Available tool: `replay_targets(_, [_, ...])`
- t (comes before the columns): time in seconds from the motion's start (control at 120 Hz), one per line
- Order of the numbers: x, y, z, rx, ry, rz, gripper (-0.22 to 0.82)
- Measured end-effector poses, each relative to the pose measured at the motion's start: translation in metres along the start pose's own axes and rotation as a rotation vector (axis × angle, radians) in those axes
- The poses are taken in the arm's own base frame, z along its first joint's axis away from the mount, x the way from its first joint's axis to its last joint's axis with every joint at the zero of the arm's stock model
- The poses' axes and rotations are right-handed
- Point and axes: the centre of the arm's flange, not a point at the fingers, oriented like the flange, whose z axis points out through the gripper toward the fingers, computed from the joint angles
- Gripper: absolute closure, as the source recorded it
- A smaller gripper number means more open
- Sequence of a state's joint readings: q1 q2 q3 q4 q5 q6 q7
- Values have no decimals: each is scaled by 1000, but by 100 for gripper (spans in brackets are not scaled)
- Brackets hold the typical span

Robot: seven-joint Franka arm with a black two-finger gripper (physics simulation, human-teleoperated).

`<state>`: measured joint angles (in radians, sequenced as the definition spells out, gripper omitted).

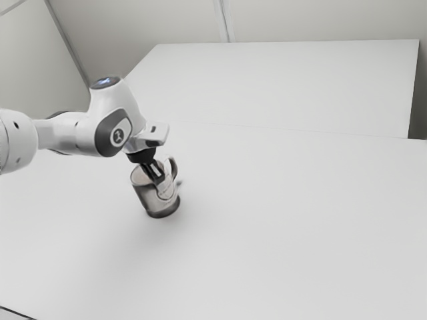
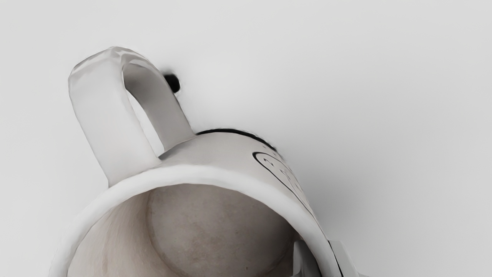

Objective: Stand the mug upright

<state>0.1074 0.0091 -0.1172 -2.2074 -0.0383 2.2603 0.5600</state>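
Note:
The gripper (image 1: 159, 179) reaches down over the mug's rim in the exterior view, at the foot of the arm. Grey and white, the mug (image 1: 151, 196) has its open mouth facing up and its body leaning toward the exterior view's left, dark base low. Its handle (image 1: 175, 167) rises beside the fingers. In the wrist view the gripper (image 2: 325, 258) pinches the wall of the mug (image 2: 215, 152), one finger inside and the other outside, both against it. The handle (image 2: 96, 115) stands out from the side, away from the fingers. A line drawing marks the outer wall.
A broad white table (image 1: 287, 227) surrounds the mug, its far edge in front of pale walls. A small dark spot (image 2: 172, 82) shows by the handle in the wrist view. A dark line crosses the exterior view's lower left corner.

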Motion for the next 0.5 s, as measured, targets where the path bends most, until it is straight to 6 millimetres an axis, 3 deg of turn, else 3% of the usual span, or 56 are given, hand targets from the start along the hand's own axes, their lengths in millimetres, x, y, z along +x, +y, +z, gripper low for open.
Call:
replay_targets(0.133, [-8,1,21,15,7,-59,76])
replay_targets(0.267, [-10,3,26,20,23,-105,47])
replay_targets(0.4, [-8,5,19,27,47,-138,25])
replay_targets(0.5, [-1,6,-8,38,78,-158,16])
